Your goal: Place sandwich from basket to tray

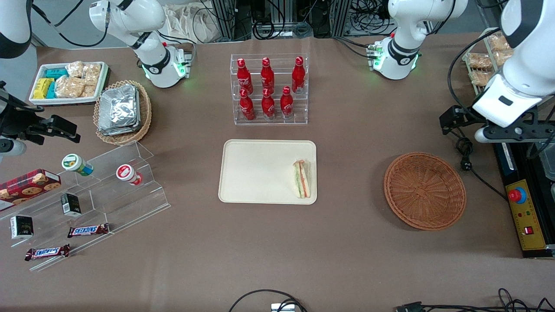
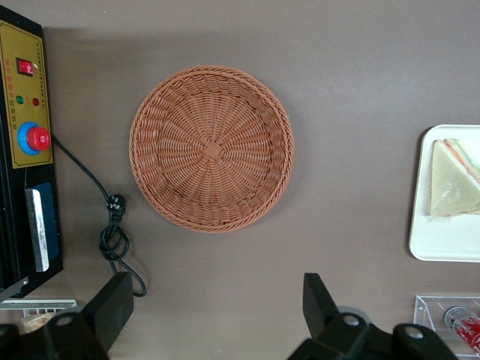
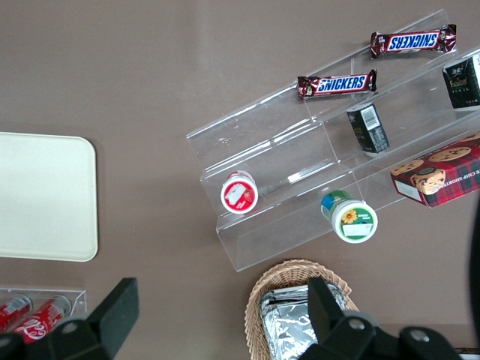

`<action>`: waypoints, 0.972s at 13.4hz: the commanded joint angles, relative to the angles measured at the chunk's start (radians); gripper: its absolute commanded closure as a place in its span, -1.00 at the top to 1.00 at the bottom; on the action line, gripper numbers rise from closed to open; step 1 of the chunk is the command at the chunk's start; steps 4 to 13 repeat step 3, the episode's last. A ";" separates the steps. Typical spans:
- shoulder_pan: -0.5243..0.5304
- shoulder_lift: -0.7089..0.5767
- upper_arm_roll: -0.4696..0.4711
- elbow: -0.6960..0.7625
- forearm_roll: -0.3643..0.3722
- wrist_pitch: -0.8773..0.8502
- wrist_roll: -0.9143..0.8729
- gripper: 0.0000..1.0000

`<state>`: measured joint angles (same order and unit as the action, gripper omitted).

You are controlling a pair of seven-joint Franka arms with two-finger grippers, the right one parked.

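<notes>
The sandwich (image 1: 302, 178) (image 2: 452, 178), a wrapped wedge with green and orange layers, lies on the cream tray (image 1: 256, 173) (image 2: 442, 244), at the tray's edge nearest the basket. The reddish-brown woven basket (image 1: 425, 190) (image 2: 211, 150) sits on the table toward the working arm's end with nothing in it. My gripper (image 2: 216, 306) (image 1: 514, 132) hangs high above the table beside the basket, slightly farther from the front camera than it. It is open, with nothing between its fingers.
A clear rack of red cola bottles (image 1: 269, 89) stands farther from the front camera than the tray. A yellow control box (image 1: 524, 216) and a black cable (image 1: 466, 156) lie beside the basket. A stepped acrylic shelf (image 1: 108, 195) and a foil-packet basket (image 1: 122, 112) occupy the parked arm's end.
</notes>
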<state>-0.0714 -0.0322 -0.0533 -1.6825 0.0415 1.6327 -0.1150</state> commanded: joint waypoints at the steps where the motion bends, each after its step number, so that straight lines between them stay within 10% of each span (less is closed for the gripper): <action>1: 0.012 -0.015 0.007 -0.011 -0.014 0.012 0.015 1.00; 13: 0.012 -0.015 0.007 -0.013 -0.009 0.012 0.023 1.00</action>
